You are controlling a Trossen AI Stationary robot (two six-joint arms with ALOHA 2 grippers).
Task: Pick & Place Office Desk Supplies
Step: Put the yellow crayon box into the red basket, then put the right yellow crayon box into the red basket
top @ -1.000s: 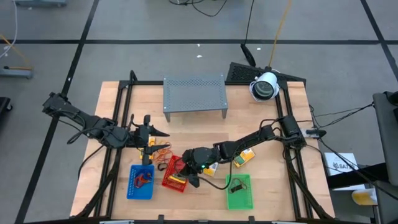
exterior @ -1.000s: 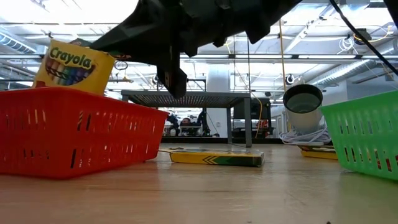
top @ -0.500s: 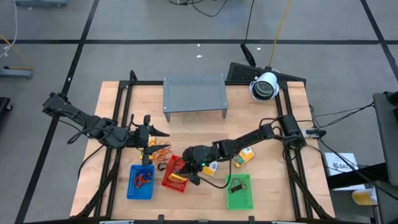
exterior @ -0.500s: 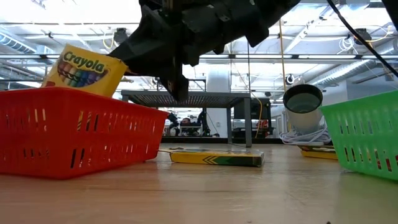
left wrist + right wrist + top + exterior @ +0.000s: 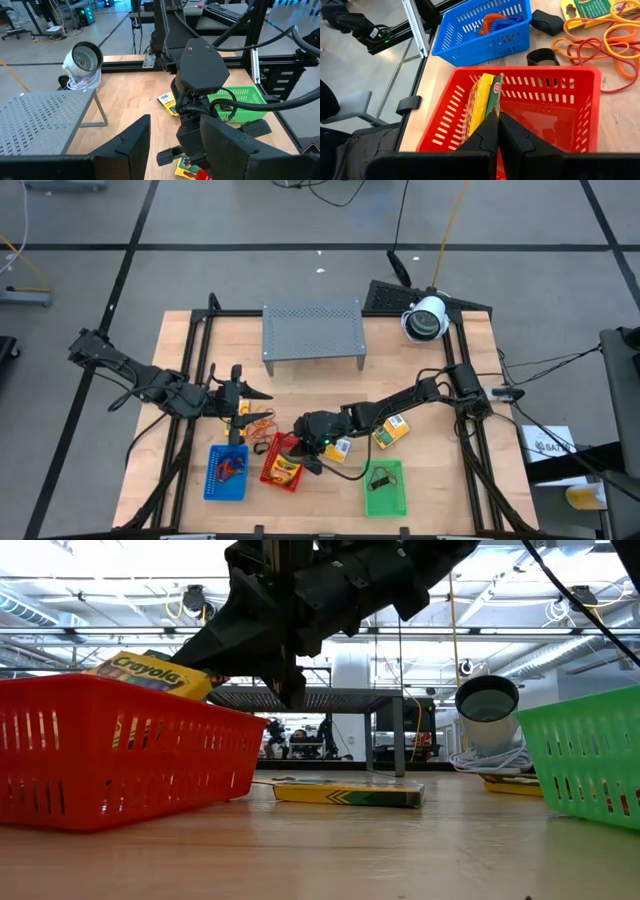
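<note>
Tipping flatter over the last second, the crayon box [image 5: 150, 673] now lies inside the red tray [image 5: 283, 464], leaning on its wall. Right hand [image 5: 498, 131] hovers above, fingers pressed together, still holding its edge. Placement isn't done yet. Left hand [image 5: 238, 402] waits spread, holding nothing, near the rubber bands [image 5: 262, 424].

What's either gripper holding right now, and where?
The crayon box, in the red basket. Right gripper has its fingers shut on the box's edge. Left gripper is open, empty.

Matt wooden table [image 5: 400, 370], perforated grey metal rack [image 5: 312, 330], red plastic mesh tray [image 5: 520, 105]
</note>
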